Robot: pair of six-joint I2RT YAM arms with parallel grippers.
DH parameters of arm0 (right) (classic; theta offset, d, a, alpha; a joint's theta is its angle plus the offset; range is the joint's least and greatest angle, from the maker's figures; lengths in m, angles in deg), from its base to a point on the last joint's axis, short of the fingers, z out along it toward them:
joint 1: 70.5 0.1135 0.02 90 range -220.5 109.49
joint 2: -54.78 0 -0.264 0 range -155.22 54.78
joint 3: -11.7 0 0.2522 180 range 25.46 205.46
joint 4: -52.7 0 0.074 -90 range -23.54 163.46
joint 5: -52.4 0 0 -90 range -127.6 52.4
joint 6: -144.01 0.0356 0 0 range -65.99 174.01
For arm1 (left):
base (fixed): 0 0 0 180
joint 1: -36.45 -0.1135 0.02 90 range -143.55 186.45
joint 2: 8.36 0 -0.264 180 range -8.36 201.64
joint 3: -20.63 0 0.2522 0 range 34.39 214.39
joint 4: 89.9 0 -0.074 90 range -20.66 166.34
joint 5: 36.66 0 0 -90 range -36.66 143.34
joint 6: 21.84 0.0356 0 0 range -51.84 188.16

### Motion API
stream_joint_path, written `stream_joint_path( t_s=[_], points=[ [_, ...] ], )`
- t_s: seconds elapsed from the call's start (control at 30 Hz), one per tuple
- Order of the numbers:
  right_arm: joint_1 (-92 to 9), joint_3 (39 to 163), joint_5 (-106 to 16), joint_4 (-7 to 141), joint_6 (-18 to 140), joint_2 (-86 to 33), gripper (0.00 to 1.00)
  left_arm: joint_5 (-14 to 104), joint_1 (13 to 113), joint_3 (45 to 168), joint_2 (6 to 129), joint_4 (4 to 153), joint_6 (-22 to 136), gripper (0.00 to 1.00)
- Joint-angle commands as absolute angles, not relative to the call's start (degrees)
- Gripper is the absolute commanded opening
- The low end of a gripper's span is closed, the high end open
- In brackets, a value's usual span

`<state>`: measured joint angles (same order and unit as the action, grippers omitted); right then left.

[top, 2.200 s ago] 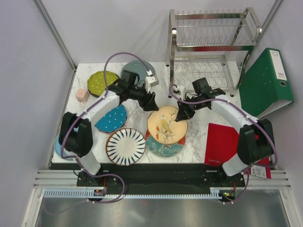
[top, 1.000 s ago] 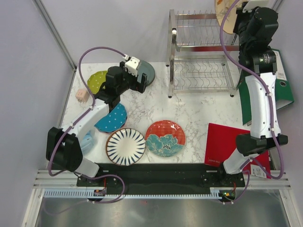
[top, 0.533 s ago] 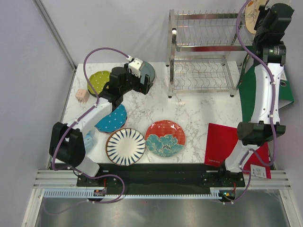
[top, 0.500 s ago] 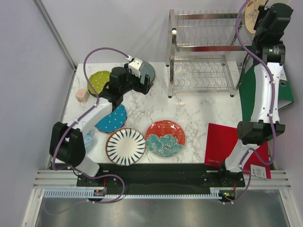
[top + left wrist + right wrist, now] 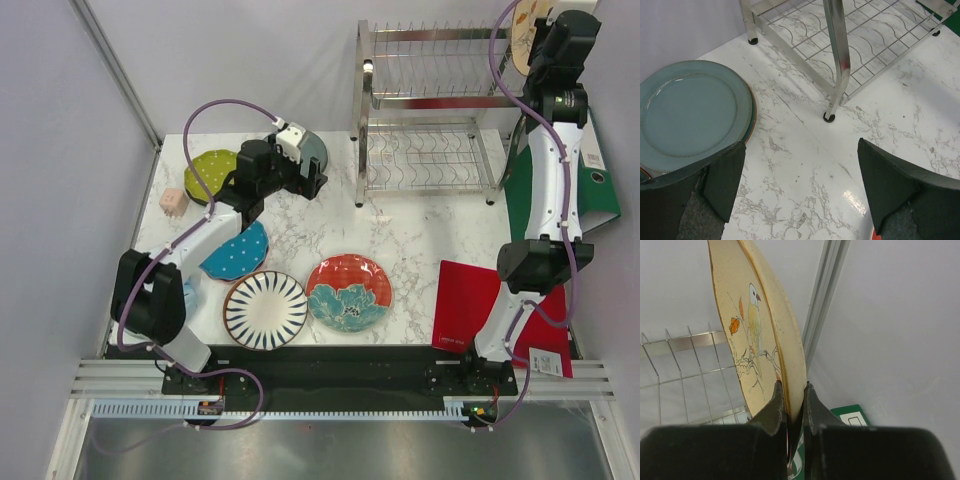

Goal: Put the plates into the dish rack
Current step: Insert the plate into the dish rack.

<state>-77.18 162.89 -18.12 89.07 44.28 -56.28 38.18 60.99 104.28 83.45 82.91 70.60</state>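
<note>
My right gripper (image 5: 791,390) is shut on the rim of the tan bird plate (image 5: 755,330) and holds it on edge, high above the right end of the dish rack (image 5: 440,110). In the top view this plate (image 5: 522,25) sits at the frame's upper edge, beside the right gripper (image 5: 538,35). My left gripper (image 5: 802,185) is open over bare marble between the grey-blue plate (image 5: 690,107) and the rack's front left leg (image 5: 840,50), holding nothing. Lime (image 5: 210,170), teal dotted (image 5: 240,250), striped (image 5: 265,308) and red flowered (image 5: 349,292) plates lie flat on the table.
A small pink cube (image 5: 173,201) sits at the left edge near the lime plate. A green binder (image 5: 590,190) leans to the right of the rack, and a red folder (image 5: 465,300) lies at the front right. The walls stand close on both sides.
The right arm has carried the bird plate rightward, from over the red flowered plate to above the rack's right end. The left gripper has shifted a little back, toward the rack.
</note>
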Motion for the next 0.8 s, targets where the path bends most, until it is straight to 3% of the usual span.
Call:
stream_joint_path(
  t_s=[0.0, 0.77],
  points=[
    [-77.9, 168.6, -16.3, 73.5, 42.9, -55.1, 0.0, 36.9, 61.2, 106.9, 83.9, 85.0, 69.5, 1.0],
    [-78.7, 166.6, -12.7, 70.7, 34.1, -58.2, 0.0, 36.2, 61.2, 108.2, 85.9, 84.8, 66.8, 1.0]
  ],
)
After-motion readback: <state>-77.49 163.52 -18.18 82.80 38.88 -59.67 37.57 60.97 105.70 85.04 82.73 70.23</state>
